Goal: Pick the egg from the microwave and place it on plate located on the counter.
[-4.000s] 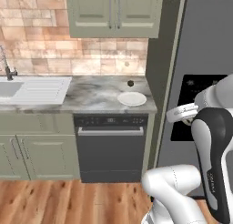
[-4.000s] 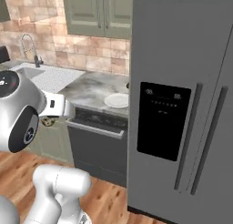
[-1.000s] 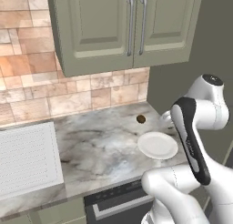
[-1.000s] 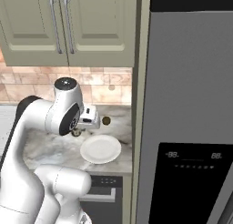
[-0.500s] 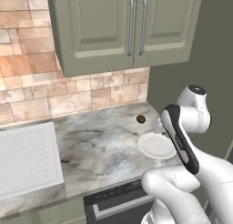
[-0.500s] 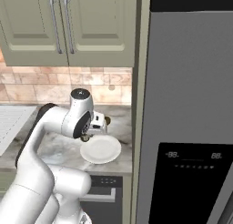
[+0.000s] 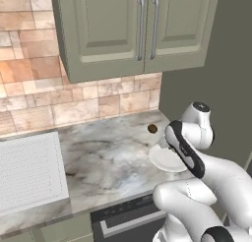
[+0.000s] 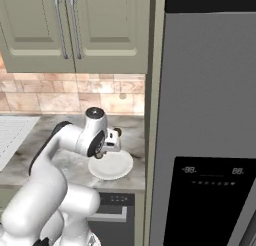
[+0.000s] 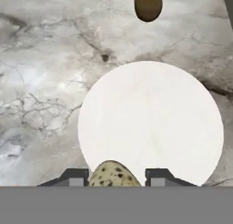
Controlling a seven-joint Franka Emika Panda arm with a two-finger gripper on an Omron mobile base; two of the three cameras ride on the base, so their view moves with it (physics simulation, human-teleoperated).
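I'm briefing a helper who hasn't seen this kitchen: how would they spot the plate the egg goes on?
On the marbled counter, go to its right end beside the tall grey fridge. The plate lies there, plain white, round and shallow, under the gripper. Unlike the small dark brown ball behind it, it is flat and pale.

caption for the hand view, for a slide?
Gripper shut on the speckled egg above the white plate on the marbled counter.
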